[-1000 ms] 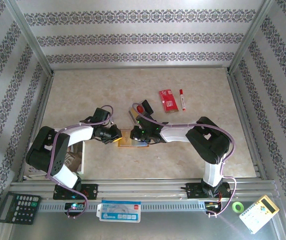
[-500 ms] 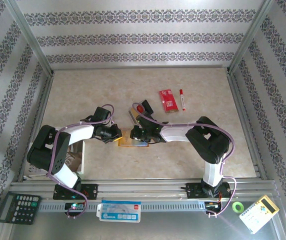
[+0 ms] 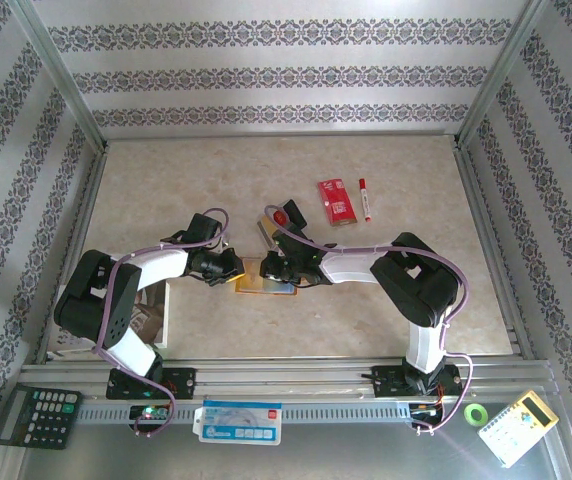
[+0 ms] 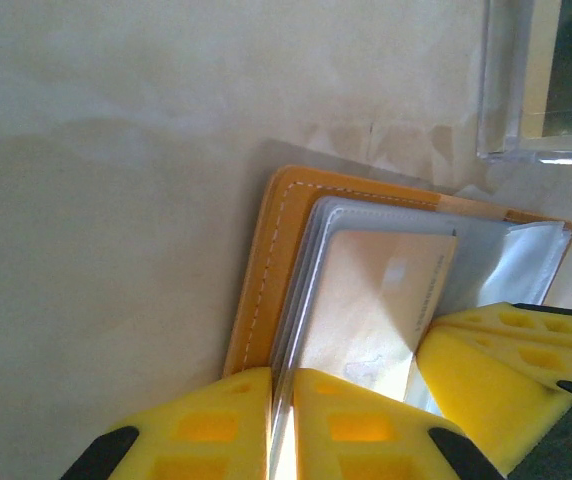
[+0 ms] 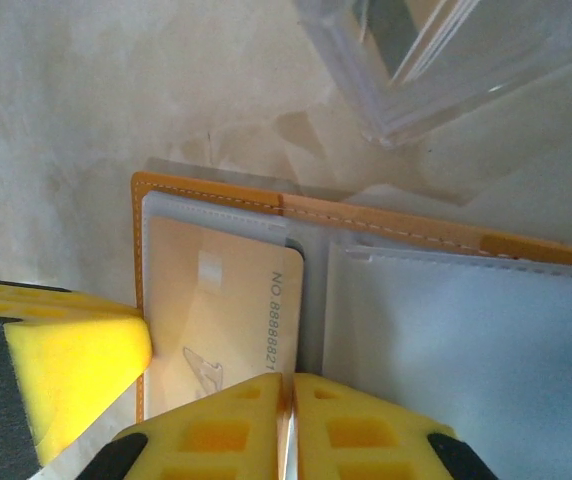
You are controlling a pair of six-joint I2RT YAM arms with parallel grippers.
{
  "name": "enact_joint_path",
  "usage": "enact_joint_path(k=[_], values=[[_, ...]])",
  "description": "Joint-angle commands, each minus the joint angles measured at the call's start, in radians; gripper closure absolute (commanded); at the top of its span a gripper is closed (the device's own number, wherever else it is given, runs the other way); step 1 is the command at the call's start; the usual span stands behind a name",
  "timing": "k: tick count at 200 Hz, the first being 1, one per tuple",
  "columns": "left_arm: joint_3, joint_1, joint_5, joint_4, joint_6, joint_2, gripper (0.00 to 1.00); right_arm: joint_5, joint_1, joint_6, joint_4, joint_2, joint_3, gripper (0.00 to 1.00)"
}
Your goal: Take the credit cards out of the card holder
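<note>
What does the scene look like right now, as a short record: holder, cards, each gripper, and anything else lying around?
card holder: orange, lying open and flat, clear pockets facing up
tan card: inside a clear pocket, not yet out
left gripper: shut on a clear pocket leaf of the holder
right gripper: shut at the tan card's edge; whether it pinches card or leaf, cannot tell
clear stand: just beyond the holder
red packet: farther back, apart from the holder
marker: beside the packet
</note>
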Motion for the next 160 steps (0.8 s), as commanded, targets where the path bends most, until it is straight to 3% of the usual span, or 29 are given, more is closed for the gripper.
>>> enact_joint_path(k=[1,47,160], values=[[-0.003,-0.016,-0.034,-0.073,0.026,0.029,0.86,-0.030,0.003,-0.005,0.020,0.023,0.011,0.85],[-0.006,-0.016,-0.034,-0.074,0.031,0.032,0.87,-0.039,0.002,0.012,0.017,0.039,0.017,0.84],[-0.016,-0.016,-0.063,-0.071,0.010,-0.052,0.82,0.018,-0.007,0.002,0.029,-0.054,-0.047,0.95]])
